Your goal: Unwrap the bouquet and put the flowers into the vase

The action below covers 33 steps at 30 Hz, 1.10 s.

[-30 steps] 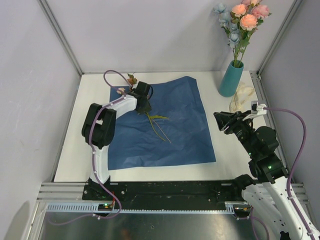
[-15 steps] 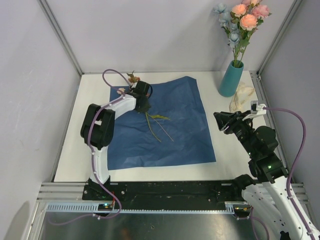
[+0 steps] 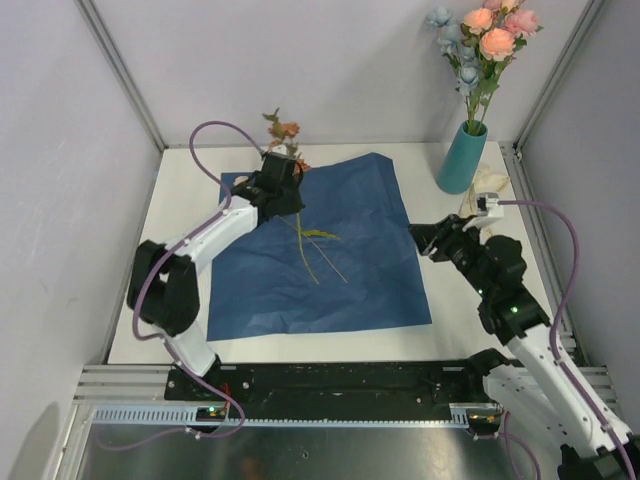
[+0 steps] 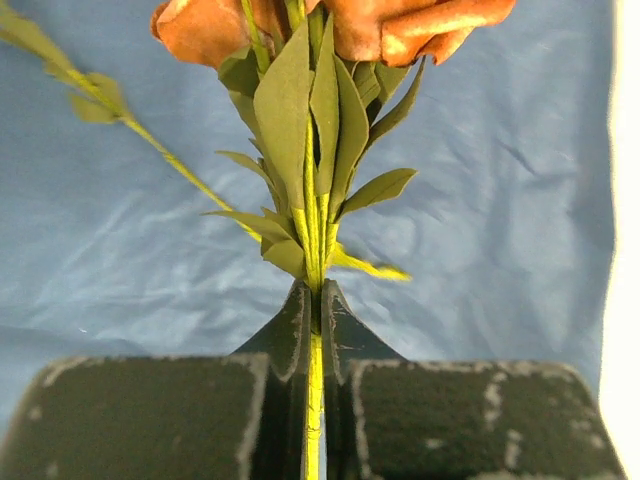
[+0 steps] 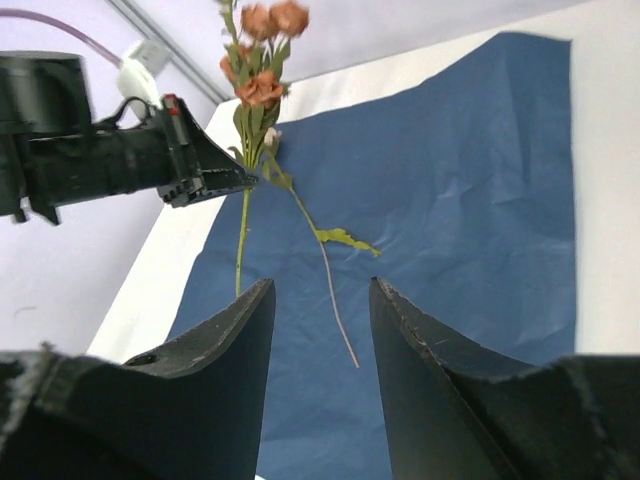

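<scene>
The left gripper is clenched on the thin green stem of a spray of rust-brown blooms, holding it upright over the 11 o'clock corner of the dark blue tissue paper. The paper lies spread flat on the white table. In the left wrist view both fingers pinch the stem just below its long leaves. More thin stems and a yellow-green leaf trail from under that gripper toward 5 o'clock across the paper. One stem is the held spray's own; the other, with the leaf, lies apart from it. The teal vase stands upright at the table's 1 o'clock corner, off the paper. It already holds the flowers, pink roses and pale blue blossoms, which crowd its mouth. A cream ribbon lies heaped just beside the vase at its 5 o'clock. The right gripper hovers at the paper's 3 o'clock edge with its fingers parted and nothing between them, pointing toward the held spray. That arm sits between the paper and the ribbon, near the vase's 6 o'clock side.
</scene>
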Tool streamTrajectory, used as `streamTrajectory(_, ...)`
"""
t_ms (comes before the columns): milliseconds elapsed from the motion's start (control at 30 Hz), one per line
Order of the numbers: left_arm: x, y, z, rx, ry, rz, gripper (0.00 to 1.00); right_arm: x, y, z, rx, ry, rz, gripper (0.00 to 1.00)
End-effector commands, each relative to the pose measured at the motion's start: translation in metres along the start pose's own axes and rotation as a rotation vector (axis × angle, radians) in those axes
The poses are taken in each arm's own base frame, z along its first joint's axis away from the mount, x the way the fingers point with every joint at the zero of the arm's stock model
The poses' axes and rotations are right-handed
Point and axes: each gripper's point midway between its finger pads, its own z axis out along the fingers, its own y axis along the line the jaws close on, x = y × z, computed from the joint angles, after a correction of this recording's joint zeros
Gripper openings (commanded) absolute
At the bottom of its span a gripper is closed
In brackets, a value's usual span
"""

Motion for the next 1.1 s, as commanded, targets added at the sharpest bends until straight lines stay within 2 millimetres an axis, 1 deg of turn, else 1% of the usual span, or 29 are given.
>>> streamTrajectory(0, -0.006, -0.061, -0.061, 0.252, -0.074, 0.132, 0.00, -0.007, 0.026, 0.021, -0.117, -0.028, 0.089, 0.49)
streamTrajectory(133, 0.015, -0.101, -0.105, 0.434, -0.080, 0.230, 0.00, -0.005, 0.044, 0.038, -0.186, -0.029, 0.126, 0.53)
streamTrajectory(200, 0.027, -0.116, -0.127, 0.513, -0.079, 0.270, 0.00, -0.002, 0.052, 0.044, -0.218, -0.026, 0.141, 0.56)
streamTrajectory(300, 0.046, -0.129, -0.152, 0.612, -0.067, 0.302, 0.00, 0.003, 0.063, 0.052, -0.256, -0.015, 0.169, 0.59)
streamTrajectory(367, 0.057, -0.139, -0.168, 0.686, -0.058, 0.319, 0.00, 0.008, 0.074, 0.054, -0.295, -0.005, 0.183, 0.60)
streamTrajectory(433, 0.069, -0.148, -0.182, 0.767, -0.038, 0.337, 0.00, 0.009, 0.085, 0.056, -0.335, -0.004, 0.194, 0.60)
streamTrajectory(500, 0.080, -0.155, -0.191, 0.827, -0.018, 0.353, 0.00, 0.013, 0.092, 0.059, -0.358, 0.003, 0.206, 0.60)
streamTrajectory(600, 0.092, -0.159, -0.197, 0.866, 0.002, 0.369, 0.00, 0.020, 0.095, 0.063, -0.362, 0.015, 0.217, 0.58)
streamTrajectory(733, 0.098, -0.158, -0.200, 0.879, 0.000, 0.376, 0.00, 0.028, 0.093, 0.068, -0.321, 0.023, 0.222, 0.56)
streamTrajectory(933, 0.097, -0.155, -0.204, 0.882, -0.030, 0.377, 0.00, 0.035, 0.088, 0.073, -0.269, 0.021, 0.244, 0.54)
streamTrajectory(1067, 0.091, -0.148, -0.202, 0.844, -0.071, 0.374, 0.00, 0.038, 0.086, 0.075, -0.218, 0.032, 0.253, 0.53)
